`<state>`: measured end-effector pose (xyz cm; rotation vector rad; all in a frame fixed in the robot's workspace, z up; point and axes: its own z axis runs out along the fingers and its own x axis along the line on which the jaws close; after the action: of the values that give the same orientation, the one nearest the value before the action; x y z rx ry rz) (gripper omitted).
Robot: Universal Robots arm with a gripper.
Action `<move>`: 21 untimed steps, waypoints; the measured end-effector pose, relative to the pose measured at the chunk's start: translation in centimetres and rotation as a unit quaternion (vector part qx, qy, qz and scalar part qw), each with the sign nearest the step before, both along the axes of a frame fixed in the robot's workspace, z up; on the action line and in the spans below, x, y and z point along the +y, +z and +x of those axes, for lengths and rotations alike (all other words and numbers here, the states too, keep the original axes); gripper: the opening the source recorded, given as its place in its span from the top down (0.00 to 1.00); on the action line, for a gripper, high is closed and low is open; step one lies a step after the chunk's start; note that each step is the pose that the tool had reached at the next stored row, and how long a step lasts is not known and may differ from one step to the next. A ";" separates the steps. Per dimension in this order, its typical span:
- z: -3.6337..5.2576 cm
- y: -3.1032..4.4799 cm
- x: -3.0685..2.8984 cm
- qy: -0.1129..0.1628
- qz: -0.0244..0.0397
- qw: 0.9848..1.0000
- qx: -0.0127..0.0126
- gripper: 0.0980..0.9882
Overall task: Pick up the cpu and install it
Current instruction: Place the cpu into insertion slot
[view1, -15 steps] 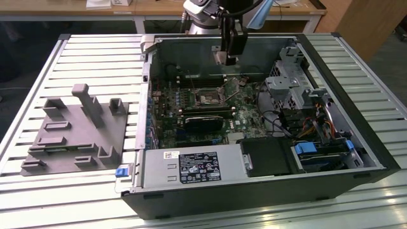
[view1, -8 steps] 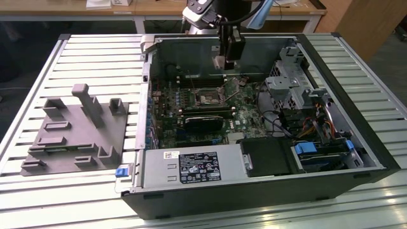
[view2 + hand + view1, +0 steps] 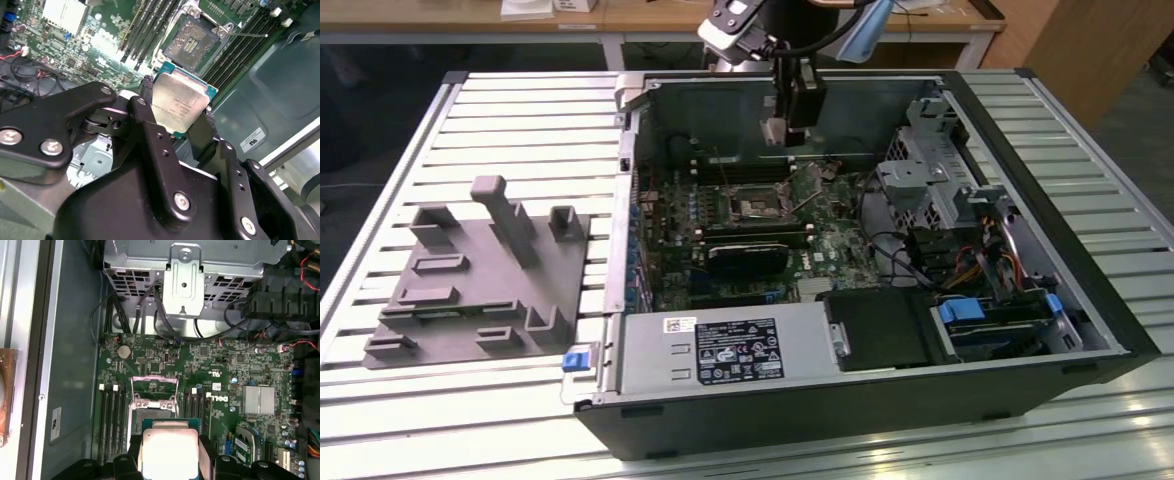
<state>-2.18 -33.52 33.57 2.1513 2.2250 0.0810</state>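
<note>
Small flat square cpu [image 3: 181,100] with silvery metal top plate, clamped by two opposite edges between the black fingers [image 3: 150,130] of the hand [image 3: 177,112], closed down to chip width; held in the air over the green motherboard [image 3: 150,362], near the dark metal-framed socket [image 3: 192,42], inside the open black computer case [image 3: 854,420]. Judged light, stiff, smooth-topped, fragile underneath: grip best kept on the rim, level

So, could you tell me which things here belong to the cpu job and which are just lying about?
In the job:
cpu, held in the gripper
socket
motherboard
case

Lying about:
grey fixture plate beside the case
power supply
drive cage
</note>
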 end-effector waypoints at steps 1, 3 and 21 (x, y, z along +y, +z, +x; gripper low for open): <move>-0.07 -0.15 0.04 0.000 0.000 1.000 0.000 0.51; -0.20 -0.39 0.09 0.000 0.000 1.000 0.000 0.51; -0.59 -3.16 0.67 0.000 0.000 1.000 0.000 0.51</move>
<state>-2.77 -32.85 30.41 2.1522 2.2245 0.0810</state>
